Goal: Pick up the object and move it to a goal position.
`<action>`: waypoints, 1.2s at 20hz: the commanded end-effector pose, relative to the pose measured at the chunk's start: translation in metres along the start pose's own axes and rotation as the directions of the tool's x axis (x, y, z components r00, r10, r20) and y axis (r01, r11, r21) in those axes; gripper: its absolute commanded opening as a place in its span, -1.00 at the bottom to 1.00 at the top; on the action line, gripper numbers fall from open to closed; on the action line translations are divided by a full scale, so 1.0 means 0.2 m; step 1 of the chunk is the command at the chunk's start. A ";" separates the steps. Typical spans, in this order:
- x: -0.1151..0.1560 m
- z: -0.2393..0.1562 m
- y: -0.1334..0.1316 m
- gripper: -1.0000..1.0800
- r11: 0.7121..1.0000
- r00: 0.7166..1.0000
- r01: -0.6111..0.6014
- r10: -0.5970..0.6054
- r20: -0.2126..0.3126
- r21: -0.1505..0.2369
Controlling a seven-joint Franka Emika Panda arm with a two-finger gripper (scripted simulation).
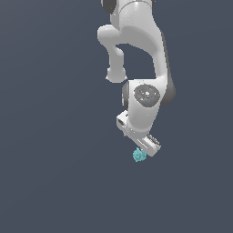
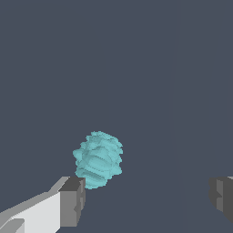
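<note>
The object [image 1: 139, 155] is a small teal-cyan lumpy ball on the dark grey floor, just below the white arm's hand in the exterior view. In the wrist view the ball [image 2: 98, 159] lies close to one grey fingertip [image 2: 73, 202], off to that finger's side rather than centred between the two. My gripper [image 2: 146, 200] is open, its fingers wide apart, with nothing between them. In the exterior view the gripper [image 1: 146, 146] hangs right over the ball, which partly hides behind the hand.
The white arm [image 1: 136, 41] reaches down from the top of the exterior view. A plain dark grey floor [image 1: 54, 182] surrounds the ball.
</note>
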State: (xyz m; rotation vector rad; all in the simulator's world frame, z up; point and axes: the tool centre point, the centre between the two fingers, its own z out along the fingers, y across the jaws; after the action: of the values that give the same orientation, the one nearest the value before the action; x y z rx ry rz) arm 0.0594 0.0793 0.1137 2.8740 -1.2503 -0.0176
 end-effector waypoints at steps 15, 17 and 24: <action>-0.04 0.09 -0.18 0.92 0.941 0.941 -0.338 0.339 -0.002 0.011; -0.05 0.10 -0.20 0.92 0.933 0.933 -0.359 0.359 -0.002 0.012; -0.06 0.11 -0.22 0.92 0.919 0.919 -0.395 0.395 -0.002 0.013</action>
State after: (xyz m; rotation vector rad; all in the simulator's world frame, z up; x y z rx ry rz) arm 0.0829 0.1166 0.0917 2.5747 -1.7998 -0.0006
